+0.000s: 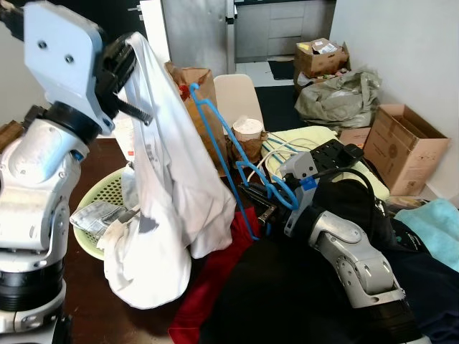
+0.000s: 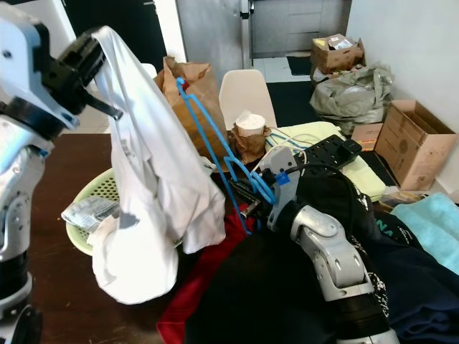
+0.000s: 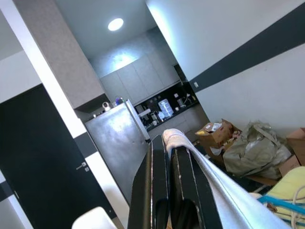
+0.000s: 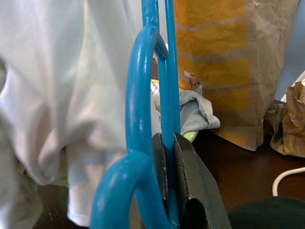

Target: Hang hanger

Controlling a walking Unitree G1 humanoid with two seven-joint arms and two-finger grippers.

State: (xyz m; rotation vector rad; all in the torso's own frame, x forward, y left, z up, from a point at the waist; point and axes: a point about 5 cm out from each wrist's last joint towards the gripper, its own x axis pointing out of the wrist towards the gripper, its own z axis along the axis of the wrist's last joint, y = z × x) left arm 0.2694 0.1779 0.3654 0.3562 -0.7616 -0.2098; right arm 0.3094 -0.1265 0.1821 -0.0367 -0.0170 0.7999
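Observation:
My left gripper point(image 1: 128, 54) is raised high at the left, shut on the top of a white shirt point(image 1: 168, 193) that hangs down over the table. In the left wrist view its fingers point(image 3: 164, 191) pinch the white cloth point(image 3: 224, 195). My right gripper point(image 1: 259, 204) sits low at the centre, shut on a blue plastic hanger point(image 1: 222, 136). The hanger's frame slants up to the left, with its top end in front of the brown paper bag. In the right wrist view the blue hanger point(image 4: 145, 119) stands clamped between the black fingers point(image 4: 190, 176), right next to the white shirt point(image 4: 62, 86).
A green mesh basket point(image 1: 97, 197) with a foil packet sits under the shirt on the dark table point(image 1: 107, 308). Dark and red clothes point(image 1: 272, 294) cover the near table. A brown paper bag point(image 1: 197, 93), a chair point(image 1: 237, 97), a power strip point(image 1: 333, 152) and cardboard boxes point(image 1: 405, 147) lie beyond.

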